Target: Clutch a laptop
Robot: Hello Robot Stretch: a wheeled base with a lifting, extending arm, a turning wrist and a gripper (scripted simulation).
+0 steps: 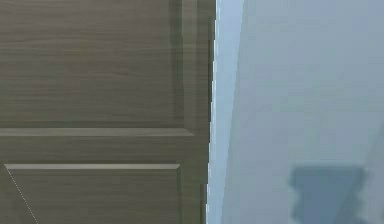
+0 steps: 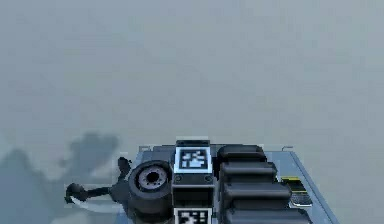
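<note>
Brown panelled door [image 1: 95, 100] — one, pale wall [image 1: 300, 90] beside, one claw [image 2: 75, 192] holding nothing — its grip cannot be told

A pale grey surface [image 2: 190, 60]; floor or wall, cannot tell.

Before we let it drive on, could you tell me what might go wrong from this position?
1. The panelled door and the pale wall beside it appear to stand close ahead, so driving straight on could bump the base into them.
2. A grey wall rises behind the tool on the arm's side, so extending the arm or turning here might scrape the tool against it.
</note>
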